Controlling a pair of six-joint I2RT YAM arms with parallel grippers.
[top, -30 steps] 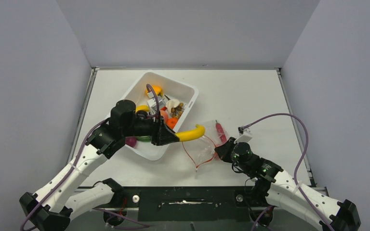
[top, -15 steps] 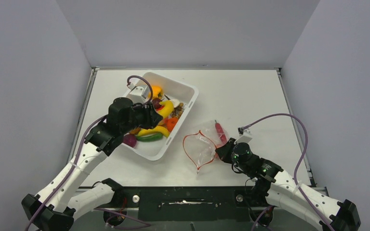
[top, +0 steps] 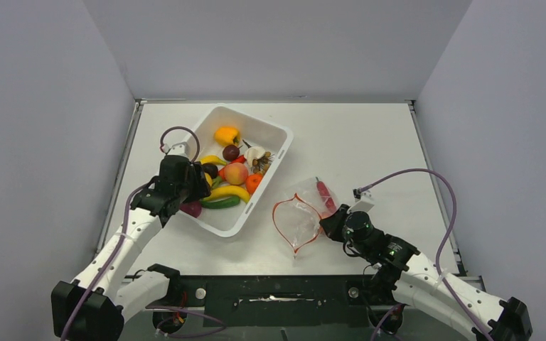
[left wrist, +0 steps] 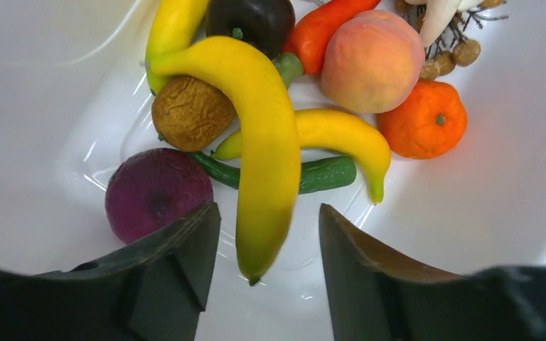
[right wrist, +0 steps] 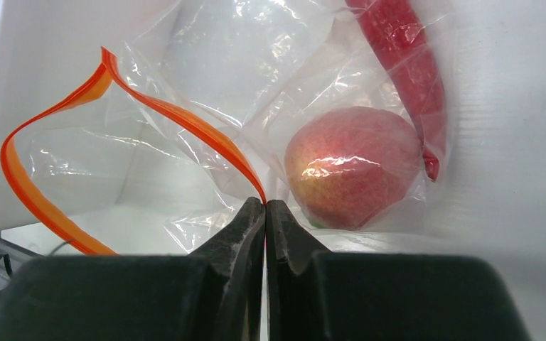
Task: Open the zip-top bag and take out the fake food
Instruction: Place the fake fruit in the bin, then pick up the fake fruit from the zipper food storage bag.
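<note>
Just now the banana (left wrist: 263, 142) has changed places. A second ago your left hand (left wrist: 266, 213) carried it clear of the zip-top bag (top: 300, 217); now it is falling into the white tub (top: 266, 126) above the other toy fruit.
- Left hand: jaws parted to a moderate gap, nothing held. It hangs over the tub's near-left part with the banana's tip below it.
- Right hand (right wrist: 265, 204): jaws pressed fully together, pinching the bag's film where the orange zip strip (right wrist: 57, 96) meets them. It has not moved over that second.

Meaning for the task: one more piece is out, and the bag is open but not empty. Through the film you can see a red chili (right wrist: 405, 64) and a peach (right wrist: 352, 167), so I judge two removals remain.

Bag position: flat on the bench (top: 355, 142), just beside the tub's near-right side and apart from it.

Bag orientation:
- The strip gapes in a wide loop, and the mouth faces the tub's near corner and the arm bases.
- The closed end points away from the tub.
- Its long axis runs from mouth to closed end, slanting away from the tub.
- The chili lies along the closed end, roughly crosswise to that axis.
- The peach sits beside the chili, close to the pinch.
</note>
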